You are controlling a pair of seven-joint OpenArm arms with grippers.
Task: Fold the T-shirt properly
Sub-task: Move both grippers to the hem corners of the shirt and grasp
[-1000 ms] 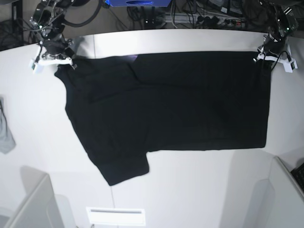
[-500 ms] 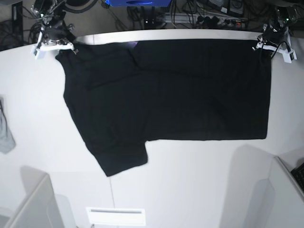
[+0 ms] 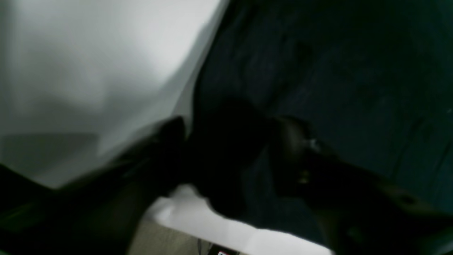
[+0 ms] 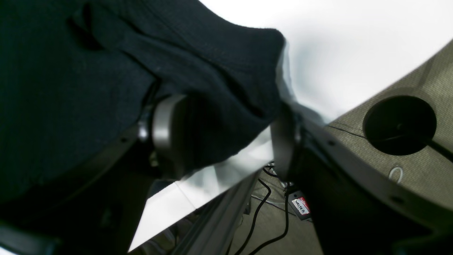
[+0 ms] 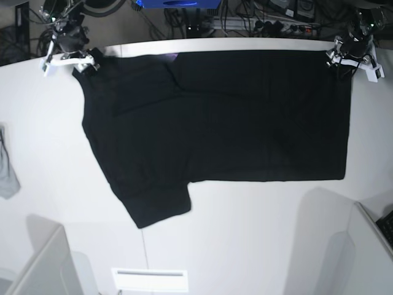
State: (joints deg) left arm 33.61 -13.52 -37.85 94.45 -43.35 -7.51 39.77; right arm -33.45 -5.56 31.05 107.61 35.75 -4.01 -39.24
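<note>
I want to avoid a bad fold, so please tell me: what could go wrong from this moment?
1. The T-shirt lies with its top edge at the far rim of the table; pulling further could drag cloth over it.
2. The right gripper holds only a small bunch of corner cloth, which may slip out.
3. The left gripper view is blurred, so its release cannot be checked.

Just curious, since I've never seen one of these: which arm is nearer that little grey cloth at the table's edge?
The right. The right gripper is letting go of the T-shirt corner on the grey cloth's side; the left gripper is letting go of the opposite corner, far across the table.
</note>
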